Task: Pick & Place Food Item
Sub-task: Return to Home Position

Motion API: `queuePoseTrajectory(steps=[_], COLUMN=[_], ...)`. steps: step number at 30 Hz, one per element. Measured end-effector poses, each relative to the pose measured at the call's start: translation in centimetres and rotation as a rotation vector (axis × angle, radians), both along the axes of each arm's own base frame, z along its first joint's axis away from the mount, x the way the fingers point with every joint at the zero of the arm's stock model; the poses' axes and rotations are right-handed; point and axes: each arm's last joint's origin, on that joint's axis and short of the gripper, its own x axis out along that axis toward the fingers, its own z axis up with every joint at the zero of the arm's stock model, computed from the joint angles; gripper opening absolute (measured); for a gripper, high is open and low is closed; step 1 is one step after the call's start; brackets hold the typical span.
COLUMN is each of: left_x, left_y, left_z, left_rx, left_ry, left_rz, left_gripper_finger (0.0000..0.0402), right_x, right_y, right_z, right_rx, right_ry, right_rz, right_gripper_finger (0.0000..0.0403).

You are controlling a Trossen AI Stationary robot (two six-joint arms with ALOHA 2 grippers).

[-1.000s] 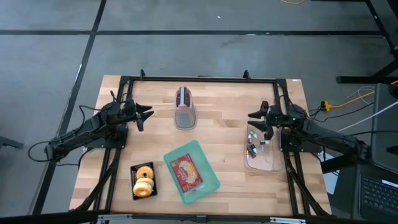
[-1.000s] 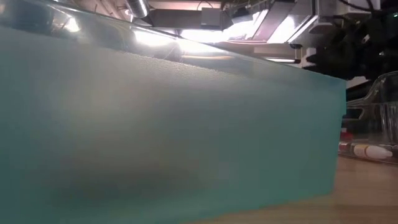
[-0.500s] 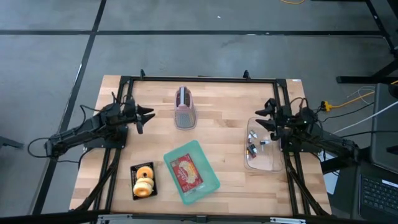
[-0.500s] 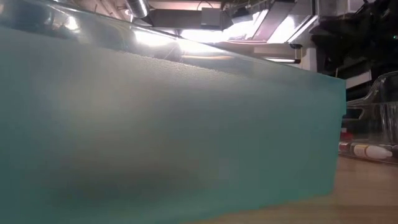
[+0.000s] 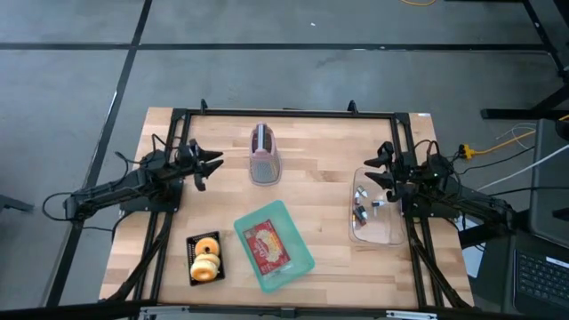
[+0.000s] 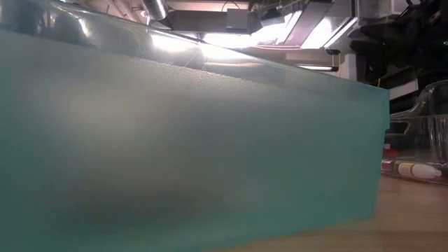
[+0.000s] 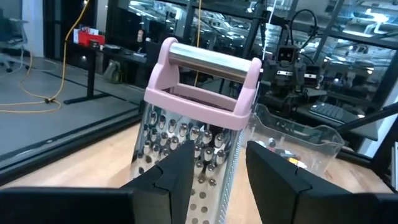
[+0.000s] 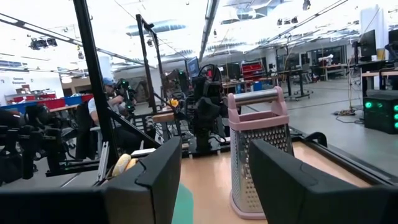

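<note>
Clear plastic bin [image 5: 380,233] w/ small bottles [image 5: 363,212]; perforated metal grater [image 5: 265,165], pink handle.

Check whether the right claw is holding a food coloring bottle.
No, the right claw is open and empty, and the food coloring bottles lie inside the transparent bin.

Matt wooden table [image 5: 311,151] — clear plastic bin [image 5: 380,232].
</note>
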Motion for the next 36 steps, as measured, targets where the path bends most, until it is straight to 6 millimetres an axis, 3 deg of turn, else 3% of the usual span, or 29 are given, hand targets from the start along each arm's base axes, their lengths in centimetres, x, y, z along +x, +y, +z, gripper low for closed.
queuePoseTrajectory(steps=[36], left_x=[0.24], left_y=[-0.71], left_z=[0.02], left_rx=[0.001], left_ry=[-0.001], left_rz=[-0.076], left_gripper_finger=[0.0141], right_x=[0.0], right_y=[0.0], right_z=[0.0], right_rx=[0.0], right_ry=[0.0], right_rz=[0.0], right_gripper_finger=[0.0185])
